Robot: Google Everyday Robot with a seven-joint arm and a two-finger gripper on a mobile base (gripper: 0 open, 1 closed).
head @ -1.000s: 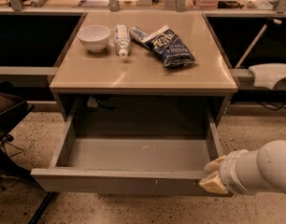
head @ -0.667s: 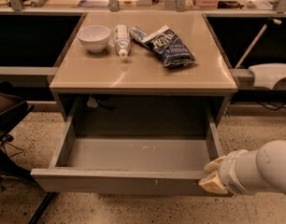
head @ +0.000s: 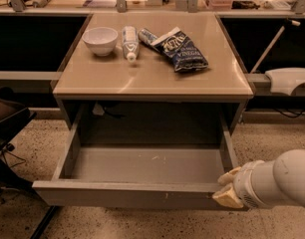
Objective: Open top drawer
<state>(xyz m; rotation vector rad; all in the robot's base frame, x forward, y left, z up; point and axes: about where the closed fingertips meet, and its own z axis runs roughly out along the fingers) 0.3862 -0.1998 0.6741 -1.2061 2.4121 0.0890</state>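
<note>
While the top drawer (head: 122, 194) stands pulled far out beneath the tan table (head: 152, 81), we look down into its plain grey inside. At the right end of the drawer's front panel sits the gripper (head: 226, 187), touching that corner; we cannot tell whether it is clamped or loose. On the tabletop lie a white bowl (head: 99, 39), a white tube (head: 129, 41) and a blue snack bag (head: 181, 50).
</note>
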